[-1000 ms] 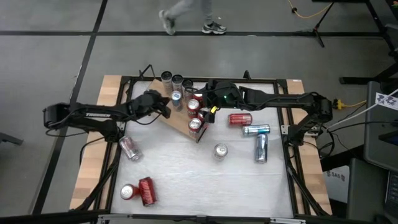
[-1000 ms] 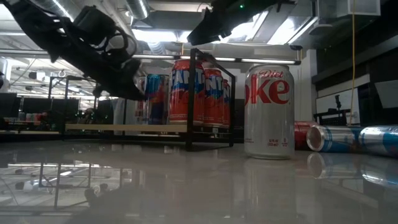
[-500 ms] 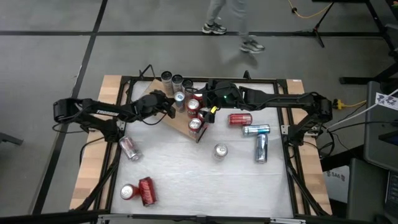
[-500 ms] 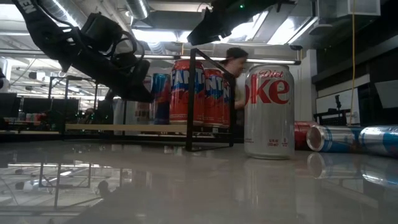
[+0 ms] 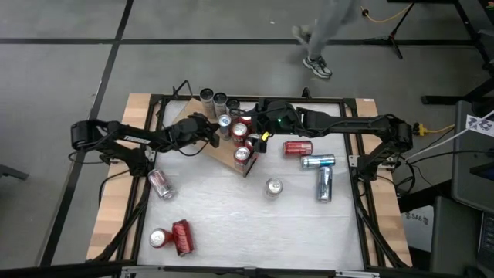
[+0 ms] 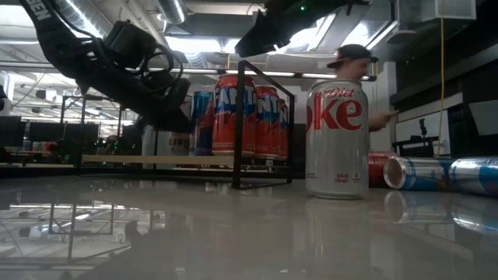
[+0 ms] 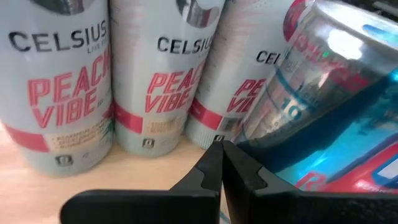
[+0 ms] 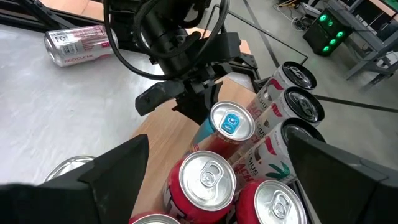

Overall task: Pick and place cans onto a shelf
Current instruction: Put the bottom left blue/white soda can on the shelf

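1. Left gripper [image 5: 210, 131] [image 7: 222, 163] closed to nothing, fingertips pressed together, empty, tip just beside the blue can [image 5: 222, 121] [image 8: 231, 124] on the shelf [image 5: 220, 150].
2. Reached in from the left over the shelf's bare left part, close to the three slim white cans [image 7: 155, 74] standing in a row at the shelf's far edge.
3. Right gripper [image 5: 248, 127] spread wide, holding nothing, hung above the red cans [image 5: 241, 141] at the shelf's right end, by the black frame [image 6: 243, 124].
4. Stood upright near the shelf, toward the table's middle: one silver can [image 5: 273, 187] [image 6: 336, 140].
5. Lay on their sides right of the shelf: a red can [image 5: 298, 147] and two blue-and-silver cans [image 5: 318, 161].
6. Lay tipped at the left: a pale can [image 5: 161, 184]; at the near left, two more red ones [image 5: 174, 237], one of them upright.
7. Walked past beyond the table's far edge: a person [image 5: 318, 35].
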Tool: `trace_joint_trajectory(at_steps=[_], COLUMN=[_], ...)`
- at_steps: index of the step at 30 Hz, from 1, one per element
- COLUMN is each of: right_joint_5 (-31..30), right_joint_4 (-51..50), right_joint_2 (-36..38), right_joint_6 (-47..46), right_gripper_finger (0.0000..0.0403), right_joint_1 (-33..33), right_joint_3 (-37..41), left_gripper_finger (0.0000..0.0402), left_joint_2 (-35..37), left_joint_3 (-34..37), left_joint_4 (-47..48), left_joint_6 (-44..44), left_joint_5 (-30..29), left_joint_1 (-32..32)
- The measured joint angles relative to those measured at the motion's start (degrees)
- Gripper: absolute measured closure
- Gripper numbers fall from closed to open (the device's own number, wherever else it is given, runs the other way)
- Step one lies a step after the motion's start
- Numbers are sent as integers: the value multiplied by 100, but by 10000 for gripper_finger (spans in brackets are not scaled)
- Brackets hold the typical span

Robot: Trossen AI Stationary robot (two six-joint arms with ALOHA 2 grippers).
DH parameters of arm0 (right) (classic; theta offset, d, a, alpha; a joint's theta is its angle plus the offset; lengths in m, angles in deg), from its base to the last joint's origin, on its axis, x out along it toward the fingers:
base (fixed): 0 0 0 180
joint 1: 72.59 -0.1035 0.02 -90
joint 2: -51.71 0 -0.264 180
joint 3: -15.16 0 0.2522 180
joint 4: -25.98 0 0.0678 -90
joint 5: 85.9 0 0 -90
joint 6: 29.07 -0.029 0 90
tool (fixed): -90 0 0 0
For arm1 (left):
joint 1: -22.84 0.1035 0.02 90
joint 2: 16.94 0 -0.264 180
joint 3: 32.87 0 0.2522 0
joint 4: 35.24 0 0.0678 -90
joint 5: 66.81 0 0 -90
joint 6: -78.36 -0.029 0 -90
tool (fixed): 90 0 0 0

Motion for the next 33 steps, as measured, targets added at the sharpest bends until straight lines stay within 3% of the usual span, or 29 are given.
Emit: trace_joint_trajectory(at_steps=[10,33], right_joint_5=[0,0], right_joint_4=[-70,-66], right_joint_2=[0,3], right_joint_6=[0,0], right_gripper_finger=[31,31], right_joint_1=[0,0], right_joint_3=[0,0], left_gripper_finger=[401,401], left_joint_2=[8,8], left_joint_3=[0,-2], left_joint_4=[833,251], left_joint_6=[19,190], left_joint_5=[-33,-78], left_joint_1=[-269,-444])
